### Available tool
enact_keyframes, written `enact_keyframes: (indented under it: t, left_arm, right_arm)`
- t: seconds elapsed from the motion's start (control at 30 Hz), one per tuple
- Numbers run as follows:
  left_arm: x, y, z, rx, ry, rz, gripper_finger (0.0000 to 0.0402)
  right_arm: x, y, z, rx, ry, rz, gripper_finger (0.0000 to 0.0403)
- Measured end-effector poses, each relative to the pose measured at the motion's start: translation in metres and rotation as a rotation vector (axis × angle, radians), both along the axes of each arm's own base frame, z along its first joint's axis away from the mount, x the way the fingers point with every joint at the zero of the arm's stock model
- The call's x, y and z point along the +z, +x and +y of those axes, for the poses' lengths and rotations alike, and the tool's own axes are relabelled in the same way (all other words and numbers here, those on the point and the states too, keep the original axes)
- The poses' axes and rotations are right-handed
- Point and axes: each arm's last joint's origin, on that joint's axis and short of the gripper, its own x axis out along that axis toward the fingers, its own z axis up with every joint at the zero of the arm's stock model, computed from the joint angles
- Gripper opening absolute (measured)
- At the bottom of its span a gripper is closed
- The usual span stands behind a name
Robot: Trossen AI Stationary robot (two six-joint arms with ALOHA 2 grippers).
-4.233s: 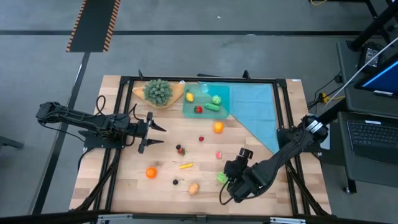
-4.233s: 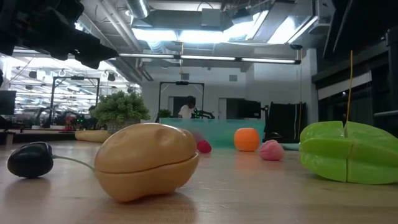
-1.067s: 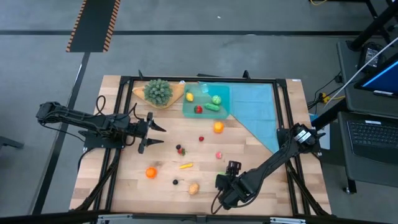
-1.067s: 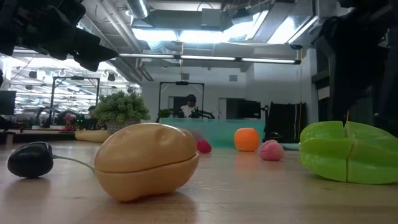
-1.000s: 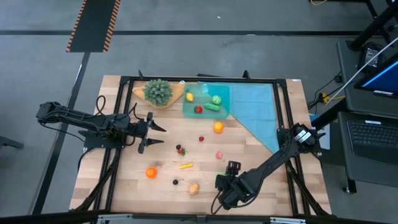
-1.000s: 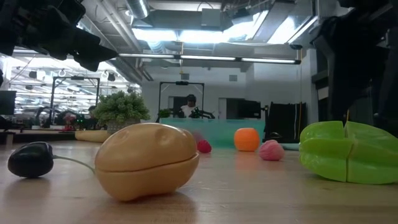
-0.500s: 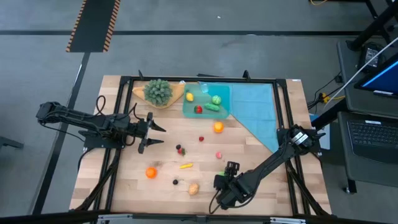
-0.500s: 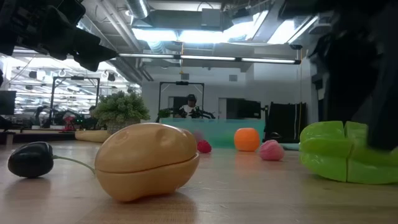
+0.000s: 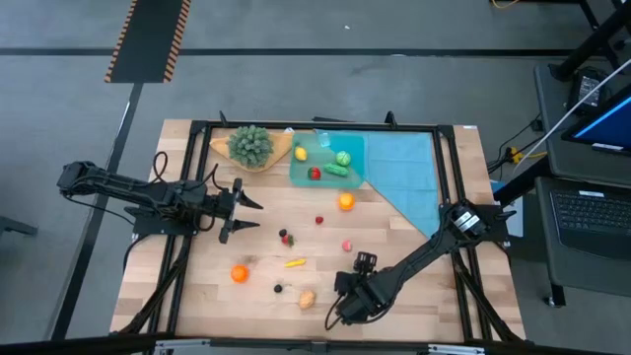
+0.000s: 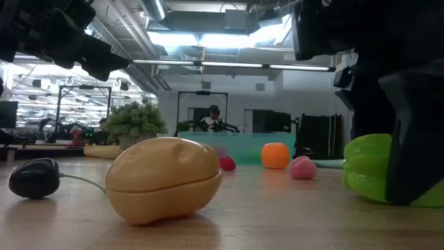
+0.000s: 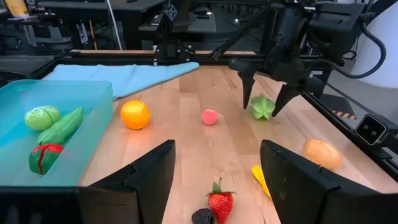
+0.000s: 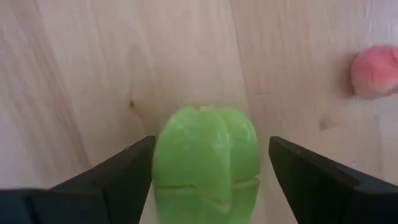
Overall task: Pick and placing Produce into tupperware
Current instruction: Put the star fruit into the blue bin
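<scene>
Right wrist view shows the green toy fruit point(image 12: 206, 158) sitting on the wooden table point(image 12: 81, 74), right between the two dark fingers of the right gripper point(image 12: 208, 168). The jaws stand wide apart on each side of it and are not squeezing it. A pink toy point(image 12: 374, 70) lies near it on the wood.

From above, the right gripper point(image 9: 349, 296) is low at the front of the table, just beside the tan potato toy point(image 9: 308, 298). The left gripper point(image 9: 240, 210) waits over the left side of the table with its jaws apart and nothing in them.

The tupperware point(image 9: 304, 168) sits at the back of the table, next to the bushy green plant point(image 9: 250, 144) and touching the teal cloth point(image 9: 404, 168). It has a yellow toy point(image 9: 301, 154), a red toy point(image 9: 315, 174) and two green toys in it.

An orange point(image 9: 346, 201), a strawberry point(image 9: 286, 237), a bigger orange fruit point(image 9: 239, 274) and a small yellow toy point(image 9: 294, 262) lie loose on the wood
</scene>
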Motion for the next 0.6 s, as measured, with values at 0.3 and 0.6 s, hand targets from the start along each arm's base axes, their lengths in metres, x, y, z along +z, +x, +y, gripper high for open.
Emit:
enact_keyframes:
  t: [0.3,0.6]
  left_arm:
    - [0.0,0.0,0.0,0.0,0.0,0.0,0.0228]
    - [0.0,0.0,0.0,0.0,0.001,0.0,0.0228]
  right_arm:
    - [-0.0004,-0.004,-0.0021,0.002,-0.002,0.057,0.0311]
    - [-0.0002,-0.0024,-0.0042,-0.005,0.001,0.057,0.0267]
